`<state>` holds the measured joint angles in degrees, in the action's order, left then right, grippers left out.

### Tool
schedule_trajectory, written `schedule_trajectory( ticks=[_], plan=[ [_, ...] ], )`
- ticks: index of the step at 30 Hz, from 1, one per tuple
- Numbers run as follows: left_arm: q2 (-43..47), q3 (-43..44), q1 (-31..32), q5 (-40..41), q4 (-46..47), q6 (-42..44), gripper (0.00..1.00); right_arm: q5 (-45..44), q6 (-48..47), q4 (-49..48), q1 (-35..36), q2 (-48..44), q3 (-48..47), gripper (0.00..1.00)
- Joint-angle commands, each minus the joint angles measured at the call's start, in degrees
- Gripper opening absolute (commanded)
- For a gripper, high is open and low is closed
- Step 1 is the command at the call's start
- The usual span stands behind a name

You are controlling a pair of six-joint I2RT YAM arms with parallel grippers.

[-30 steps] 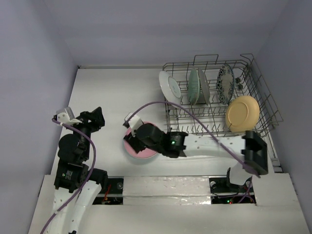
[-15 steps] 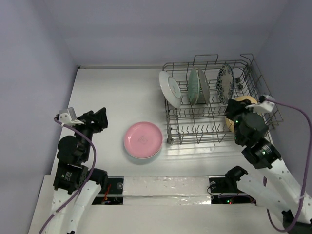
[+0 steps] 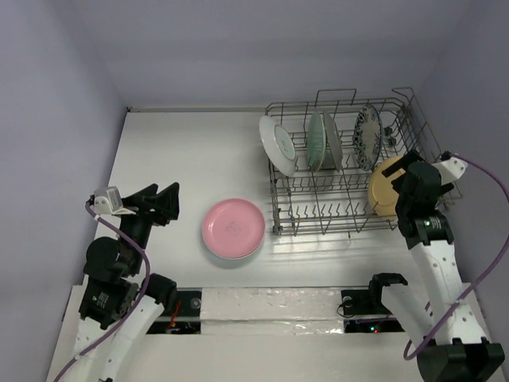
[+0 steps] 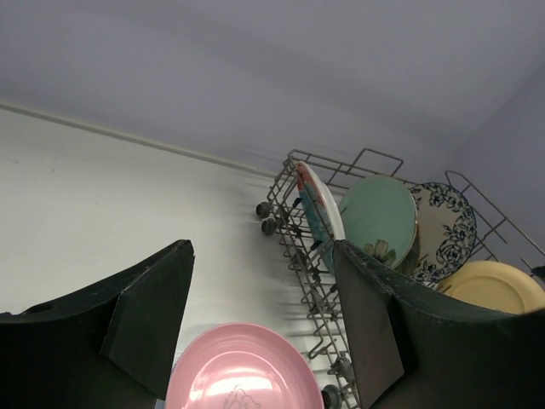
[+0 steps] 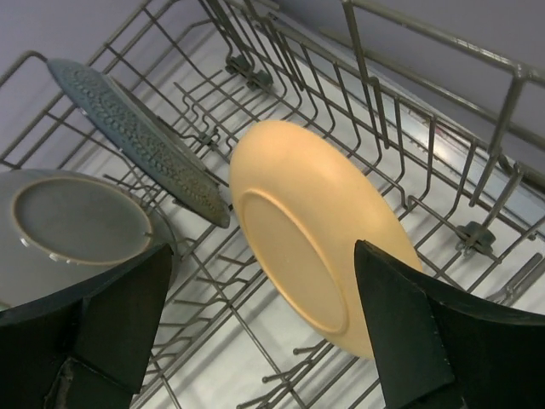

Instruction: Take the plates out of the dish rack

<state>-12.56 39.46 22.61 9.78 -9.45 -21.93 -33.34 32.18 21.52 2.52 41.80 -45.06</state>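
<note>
Plates (image 3: 316, 141) stand in the dish rack (image 3: 350, 199), far right. The pink plate (image 3: 233, 228) now lies on the counter (image 3: 175, 159). My right tool (image 5: 264, 315) is back, released, facing the yellow plate (image 5: 315, 234). My left tool (image 4: 260, 315) is also released.

White table (image 3: 183, 151), pale lavender walls (image 3: 238, 48)

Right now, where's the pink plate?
In the top view the pink plate lies flat on the table, just left of the dish rack.
</note>
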Motion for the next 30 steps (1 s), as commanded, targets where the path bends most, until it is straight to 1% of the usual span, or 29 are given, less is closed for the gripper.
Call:
schedule_trajectory(
  ticks=[1, 4, 5, 6, 9, 12, 19, 23, 27, 30],
  plan=[
    [1.3, 0.62, 1.38, 0.94, 1.98, 0.23, 0.63, 6.19, -1.77, 1.32, -2.79, 4.58, -7.58, 0.94],
    [2.01, 0.79, 2.88, 1.82, 1.63, 0.4, 0.64, 6.7, -3.17, 2.65, -5.68, 7.67, -10.04, 0.96],
    [2.27, 0.79, 3.66, 2.08, 1.54, 0.31, 0.64, 8.02, -3.96, 2.91, -8.12, 8.38, -10.66, 0.96],
    [2.45, 0.88, 4.45, 2.26, 1.46, 0.31, 0.64, 11.6, -4.49, 3.44, -9.28, 9.86, -11.97, 0.97],
    [2.71, 0.97, 5.77, 2.87, 1.28, 0.4, 0.64, 16.36, -4.85, 5.02, -12.44, 12.33, -14.09, 0.98],
    [3.06, 1.14, 7.26, 4.02, 0.75, 0.49, 0.64, 17.52, -5.73, 6.78, -13.07, 14.0, -15.58, 0.99],
    [3.42, 1.41, 9.91, 5.77, 0.49, 0.84, 0.64, 25.24, -10.3, 9.24, -19.92, 16.38, -16.38, 1.0],
    [3.5, 1.41, 11.04, 6.39, 0.31, 1.1, 0.64, 24.38, -10.56, 9.6, -20.45, 17.52, -16.55, 1.0],
    [3.68, 1.49, 11.05, 6.74, 0.22, 1.28, 0.64, 25.87, -10.91, 8.89, -20.45, 18.84, -15.68, 1.0],
    [3.77, 1.49, 11.58, 7.01, 0.14, 1.37, 0.64, 29.9, -10.83, 7.84, -20.45, 18.5, -14.8, 1.0]
  ],
)
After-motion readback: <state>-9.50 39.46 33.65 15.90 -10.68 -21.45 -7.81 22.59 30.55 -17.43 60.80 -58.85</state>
